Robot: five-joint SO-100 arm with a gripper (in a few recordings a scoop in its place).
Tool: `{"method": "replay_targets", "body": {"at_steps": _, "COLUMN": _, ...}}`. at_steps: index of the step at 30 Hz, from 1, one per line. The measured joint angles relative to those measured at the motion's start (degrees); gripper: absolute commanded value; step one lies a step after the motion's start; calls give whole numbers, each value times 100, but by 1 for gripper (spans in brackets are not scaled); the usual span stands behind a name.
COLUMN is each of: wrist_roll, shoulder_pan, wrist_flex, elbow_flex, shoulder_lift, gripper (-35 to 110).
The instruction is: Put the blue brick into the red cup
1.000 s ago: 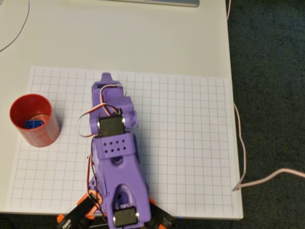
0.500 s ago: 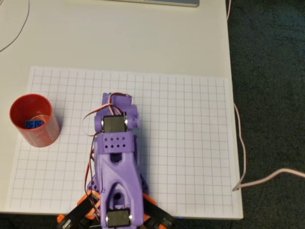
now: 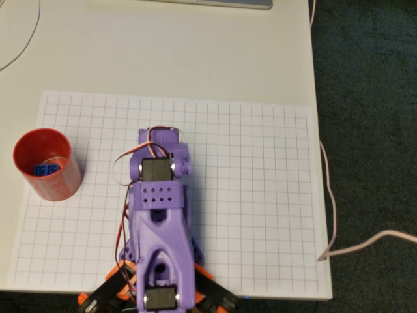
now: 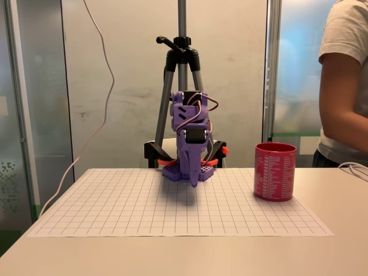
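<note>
Blue brick [image 3: 45, 169] lies inside the red cup [image 3: 47, 164] at the grid sheet's [image 3: 260, 195] left edge overhead, so we judge the task done; our purple arm's gripper [image 4: 195, 179] sits folded, its grip shut, needing only to rest.

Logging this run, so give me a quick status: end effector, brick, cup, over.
End effector folded down over grid sheet, shut. Blue brick inside red cup. Nothing in the way.
</note>
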Motion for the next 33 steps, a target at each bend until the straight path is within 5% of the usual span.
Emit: {"method": "replay_targets", "body": {"at_steps": 33, "wrist_roll": -70, "shoulder_pan": 0, "wrist_flex": 0, "elbow_flex": 0, "shoulder_lift": 0, "gripper": 0}}
